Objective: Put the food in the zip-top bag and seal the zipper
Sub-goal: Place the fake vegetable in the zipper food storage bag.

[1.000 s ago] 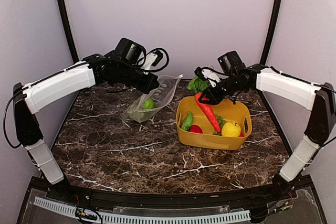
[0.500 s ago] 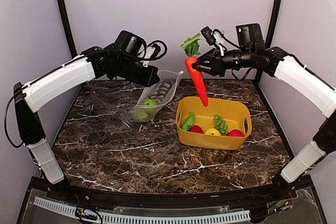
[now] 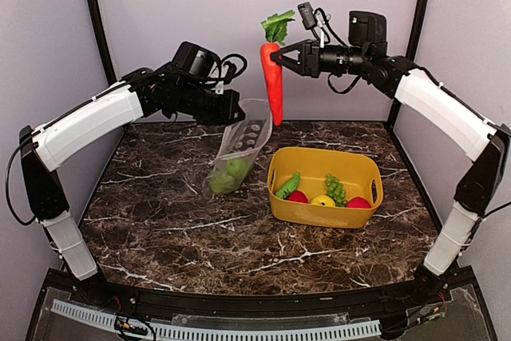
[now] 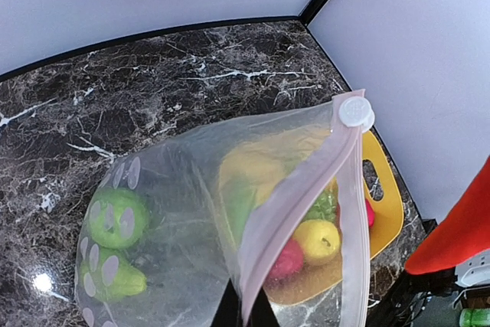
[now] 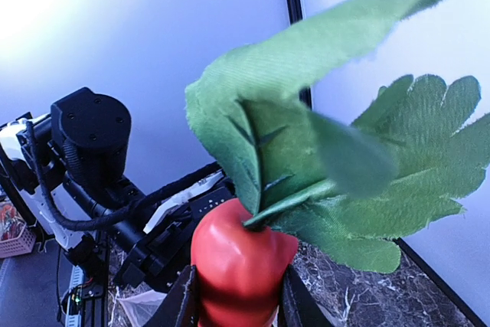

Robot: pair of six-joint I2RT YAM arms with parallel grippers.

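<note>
- Spreading across the lower half of the top view, the dark marble table [image 3: 200, 229] carries everything.
- Right of centre sits the yellow basket [image 3: 319, 215], holding a cucumber [image 3: 286, 184], two red balls [image 3: 298, 196], a lemon [image 3: 322, 200] and grapes [image 3: 337, 189].
- Left of it the zip-top bag [image 3: 239, 145] hangs tilted with its lower end on the table. The left gripper [image 3: 231, 109] has its jaws pressed together on the bag's upper edge.
- At upper centre the carrot [image 3: 273, 85] dangles tip-down, just beside the bag's upper corner, its top clamped in the right gripper [image 3: 281, 57].
- Two green pieces [image 3: 229, 173] lie in the bag's bottom.
- In the left wrist view the zipper [image 4: 298, 197] runs diagonally, its white slider [image 4: 355, 110] at the upper right end.
</note>
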